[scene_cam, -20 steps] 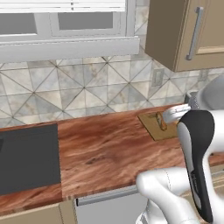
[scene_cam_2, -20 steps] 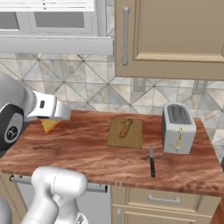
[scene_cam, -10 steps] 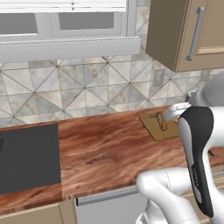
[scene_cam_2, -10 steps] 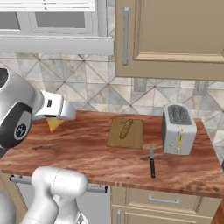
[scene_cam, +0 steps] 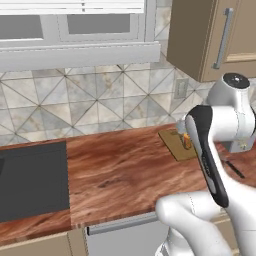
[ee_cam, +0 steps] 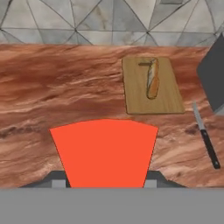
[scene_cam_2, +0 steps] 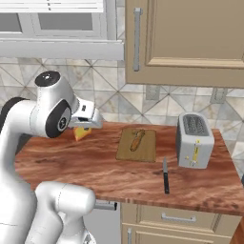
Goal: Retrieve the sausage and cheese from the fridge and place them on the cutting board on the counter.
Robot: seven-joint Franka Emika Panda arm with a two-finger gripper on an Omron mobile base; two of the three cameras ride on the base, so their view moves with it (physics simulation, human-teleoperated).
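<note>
My gripper [scene_cam_2: 86, 126] is shut on the cheese [scene_cam_2: 81, 134], a yellow-orange wedge held above the counter [scene_cam_2: 95, 167], left of the cutting board [scene_cam_2: 137, 145]. In the hand view the wedge's red rind face [ee_cam: 105, 153] sits between the fingertips of the gripper [ee_cam: 105, 180]. The sausage [ee_cam: 152, 79] lies lengthwise on the tan cutting board [ee_cam: 166, 98], ahead and to the right. In the left base view the cheese [scene_cam: 186, 141] peeks out beside my arm, over the cutting board [scene_cam: 174, 146]. The fridge is out of view.
A silver toaster [scene_cam_2: 193, 140] stands right of the board, and a black-handled knife [scene_cam_2: 165, 175] lies in front of it. The knife [ee_cam: 205, 142] shows right of the board in the hand view. A black cooktop [scene_cam: 30, 180] sits at the counter's left.
The gripper has carried the cheese to the right, closer to the cutting board. The sausage, board, toaster and knife have not moved.
</note>
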